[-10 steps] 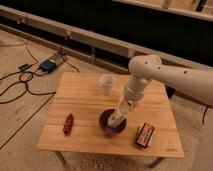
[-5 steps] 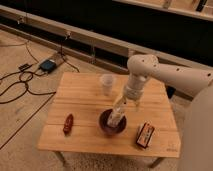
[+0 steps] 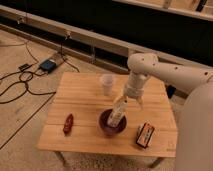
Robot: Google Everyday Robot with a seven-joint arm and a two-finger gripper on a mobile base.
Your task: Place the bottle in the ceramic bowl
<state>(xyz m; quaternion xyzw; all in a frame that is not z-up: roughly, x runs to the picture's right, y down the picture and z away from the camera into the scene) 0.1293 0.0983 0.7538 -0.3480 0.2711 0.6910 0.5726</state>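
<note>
The deep purple ceramic bowl point(image 3: 106, 128) sits on the wooden table point(image 3: 80, 97), front of centre. The whitish bottle point(image 3: 117, 113) with a tan label stands tilted inside the bowl, its neck pointing up and right. My gripper point(image 3: 131, 103) hangs just above the bowl on the white arm that comes in from the right. Its fingers are spread at the bottle's upper end, so it is open. The bottle's base shows inside the bowl.
A clear plastic cup point(image 3: 107, 83) stands behind the bowl. A flat red-and-white box point(image 3: 145, 135) lies front right, and a small red-brown packet point(image 3: 68, 123) front left. Cables and a blue device point(image 3: 48, 65) lie on the floor to the left.
The gripper and wrist have barely moved. The bottle stays leaning in the bowl.
</note>
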